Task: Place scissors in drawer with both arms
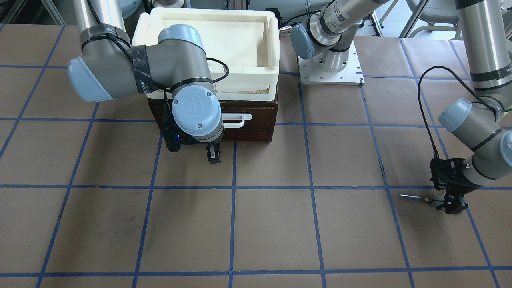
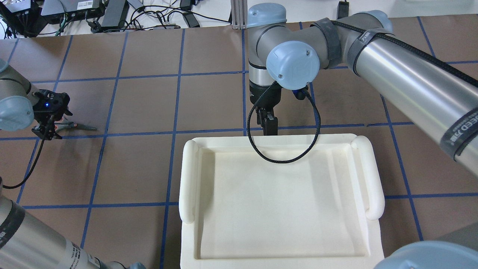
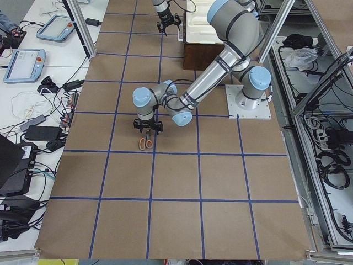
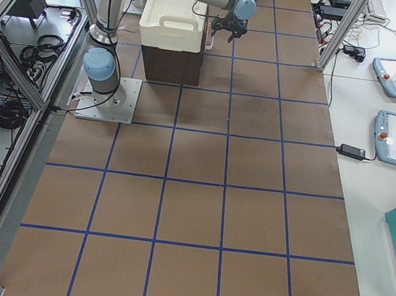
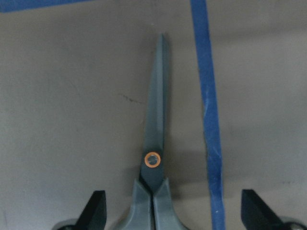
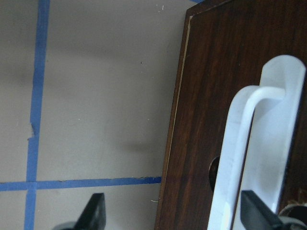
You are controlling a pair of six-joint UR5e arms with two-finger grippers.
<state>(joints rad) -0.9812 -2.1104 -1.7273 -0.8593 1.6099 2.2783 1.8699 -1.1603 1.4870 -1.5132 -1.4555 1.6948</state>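
The scissors [image 1: 416, 197] lie flat on the brown table near its left end, blades closed. They also show in the overhead view [image 2: 80, 127]. My left gripper [image 1: 452, 204] is open and low over their handles. In the left wrist view the scissors [image 5: 154, 143] lie between the two open fingertips [image 5: 96, 211]. The dark brown drawer [image 1: 256, 128] is closed, with its white bar handle [image 1: 236, 120] facing outward. My right gripper [image 1: 214, 156] is open and empty, just in front of the drawer front. In the right wrist view the handle [image 6: 240, 158] is beside one fingertip [image 6: 256, 213].
A cream-white plastic tray [image 1: 272, 60] sits on top of the drawer cabinet and hides it in the overhead view [image 2: 190, 179]. The left arm's base plate [image 1: 330, 70] is beside the cabinet. Blue tape lines grid the table.
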